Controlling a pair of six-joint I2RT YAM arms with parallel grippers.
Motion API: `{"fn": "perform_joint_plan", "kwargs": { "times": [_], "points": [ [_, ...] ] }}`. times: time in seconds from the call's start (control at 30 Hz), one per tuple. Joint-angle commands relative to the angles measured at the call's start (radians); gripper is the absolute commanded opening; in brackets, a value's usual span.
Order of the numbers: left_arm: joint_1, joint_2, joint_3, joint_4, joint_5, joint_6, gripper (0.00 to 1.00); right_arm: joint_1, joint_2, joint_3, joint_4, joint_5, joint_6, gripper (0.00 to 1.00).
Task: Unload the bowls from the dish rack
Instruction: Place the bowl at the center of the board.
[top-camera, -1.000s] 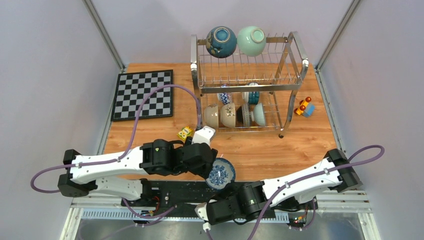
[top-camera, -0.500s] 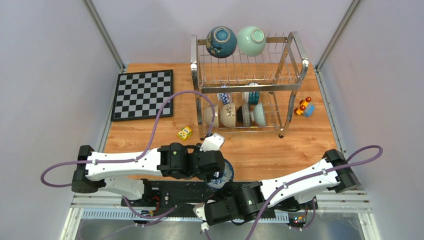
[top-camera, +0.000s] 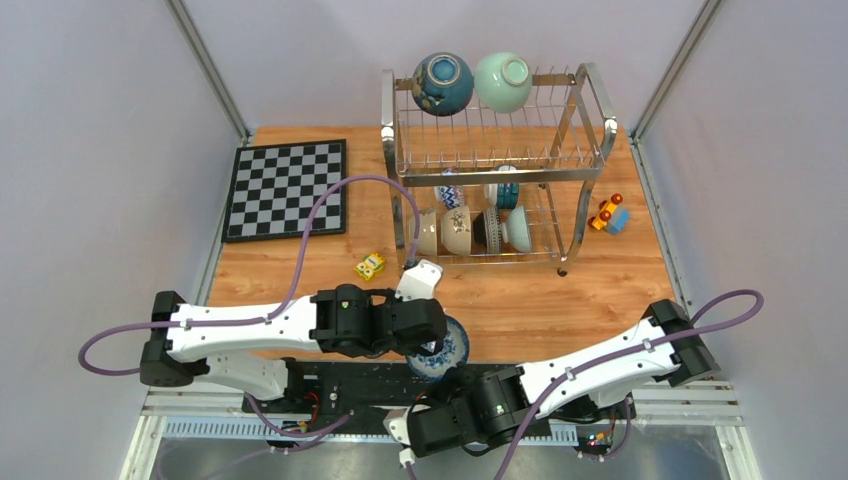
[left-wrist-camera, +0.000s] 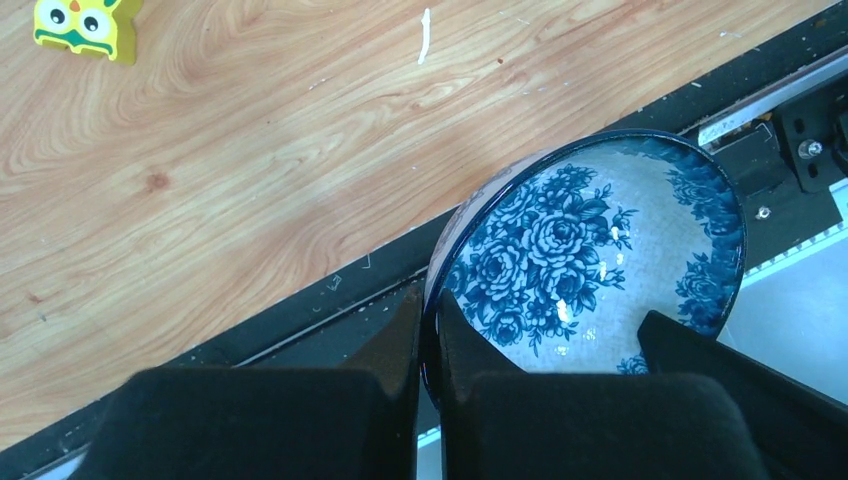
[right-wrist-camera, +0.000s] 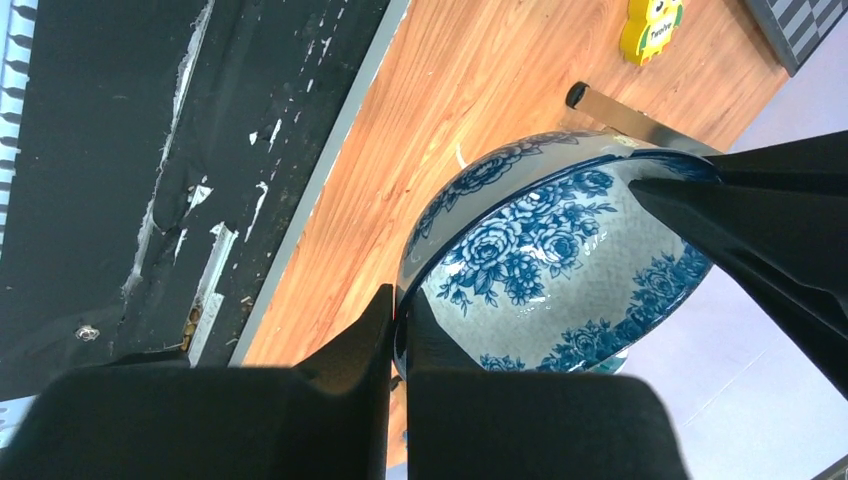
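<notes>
A white bowl with blue flowers hangs over the table's near edge, held by both arms. My left gripper is shut on its rim, one finger inside and one outside. My right gripper is shut on the rim of the same bowl on another side. In the top view the left gripper reaches in from the left and the right gripper from below. The dish rack stands at the back. It has a dark blue bowl and a mint bowl on top and several bowls on edge below.
A chessboard lies at the back left. A small yellow block sits on the wood between the rack and my left arm. A toy car stands right of the rack. The black base rail runs under the held bowl.
My left gripper's jaws have gone from open to shut on the bowl's rim. The right gripper kept its hold throughout.
</notes>
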Motion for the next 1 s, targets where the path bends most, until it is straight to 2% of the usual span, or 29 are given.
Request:
{"fn": "perform_joint_plan", "kwargs": {
  "times": [0.0, 0.07, 0.1, 0.2, 0.23, 0.27, 0.3, 0.43, 0.5, 0.67, 0.77, 0.87, 0.97],
  "points": [
    [-0.012, -0.012, 0.006, 0.004, 0.013, 0.015, 0.00, 0.015, 0.009, 0.044, -0.023, 0.071, -0.019, 0.02],
    [-0.012, -0.022, 0.006, 0.010, 0.008, 0.011, 0.00, 0.016, 0.004, 0.052, -0.022, 0.070, -0.002, 0.15],
    [-0.012, -0.028, 0.006, 0.013, 0.002, 0.009, 0.00, 0.016, 0.000, 0.055, -0.018, 0.065, 0.010, 0.27],
    [-0.012, -0.043, 0.007, 0.017, -0.024, 0.002, 0.00, 0.015, -0.026, 0.060, 0.008, 0.047, 0.038, 0.52],
    [-0.012, -0.050, 0.007, 0.016, -0.032, 0.000, 0.00, 0.016, -0.038, 0.063, 0.016, 0.041, 0.050, 0.56],
    [-0.012, -0.055, 0.007, 0.014, -0.043, -0.004, 0.00, 0.016, -0.050, 0.067, 0.023, 0.035, 0.064, 0.71],
    [-0.011, -0.061, 0.010, 0.010, -0.057, -0.010, 0.00, 0.015, -0.063, 0.072, 0.033, 0.031, 0.084, 0.74],
    [-0.002, -0.113, 0.006, -0.044, -0.184, -0.046, 0.00, 0.011, -0.149, 0.070, 0.106, 0.029, 0.172, 0.83],
    [0.034, -0.184, -0.017, -0.055, -0.221, -0.055, 0.00, 0.005, -0.232, 0.049, 0.165, 0.036, 0.218, 0.94],
    [0.172, -0.372, -0.116, -0.029, -0.285, -0.035, 0.00, -0.028, -0.466, -0.083, 0.409, 0.169, 0.363, 0.99],
    [0.276, -0.476, -0.170, -0.013, -0.334, -0.002, 0.00, -0.144, -0.628, -0.233, 0.624, 0.110, 0.465, 0.99],
    [0.383, -0.542, -0.212, -0.001, -0.348, 0.031, 0.00, -0.333, -0.707, -0.292, 0.648, -0.040, 0.614, 1.00],
    [0.512, -0.549, -0.255, 0.032, -0.303, 0.089, 0.00, -0.435, -0.752, -0.376, 0.706, -0.122, 0.707, 1.00]
  ]
}}
